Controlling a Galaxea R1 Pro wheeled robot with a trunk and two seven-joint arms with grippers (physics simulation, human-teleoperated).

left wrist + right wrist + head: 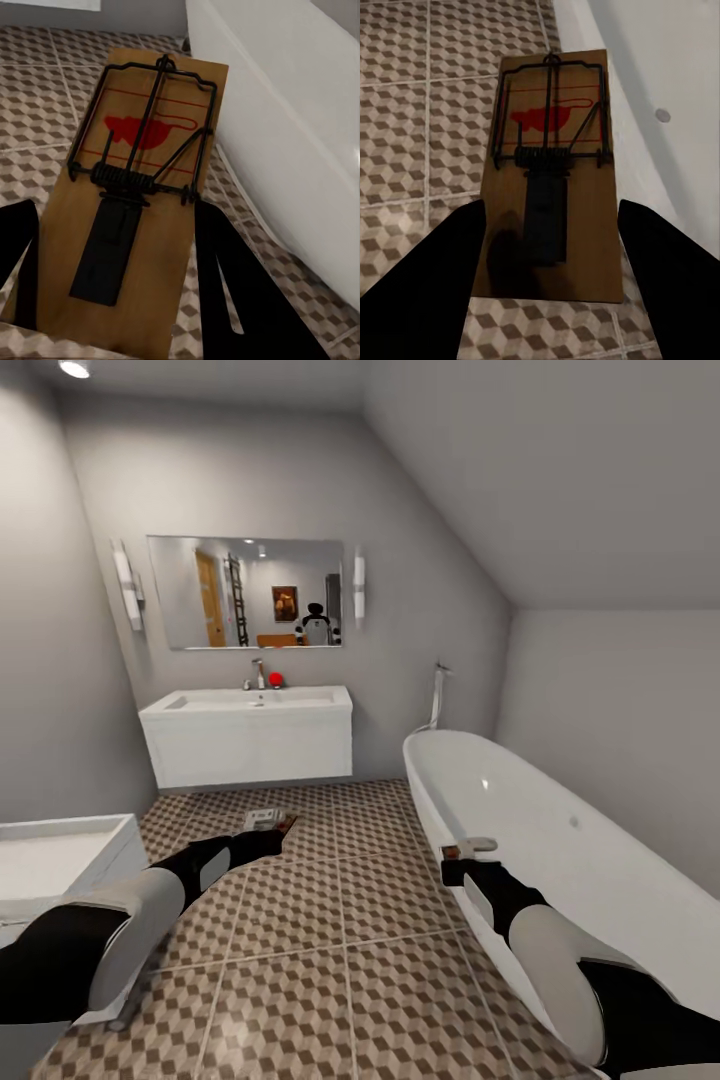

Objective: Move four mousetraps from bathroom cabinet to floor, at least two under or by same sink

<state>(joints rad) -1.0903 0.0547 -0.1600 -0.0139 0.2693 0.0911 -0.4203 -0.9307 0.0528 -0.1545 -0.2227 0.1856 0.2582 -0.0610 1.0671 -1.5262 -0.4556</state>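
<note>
A mousetrap [131, 202] sits in my left pincer [112, 285], with the two black fingers [225, 285] clamped on its long sides. It is a flat brown board with a black wire spring and a red mouse shape on it. In my head view I see this left pincer [270, 830] holding its trap out over the bathroom floor [330, 960], in front of the bathroom sink [250, 705].

My right pincer [551, 262] is clamped on a second mousetrap [551, 172] the same way, one dark finger on each side. In the head view the right pincer [462, 860] holds it up close to the rim of the white bathtub [560, 830].

Under both traps I see the floor tiles with little brown and white cubes. The sink is white and wide, with a shiny tap [259, 675] and a small red thing [275, 680] beside the tap. A mirror [245, 592] hangs on the grey wall above it. Another white table-like unit [60, 850] stands at my left side.
</note>
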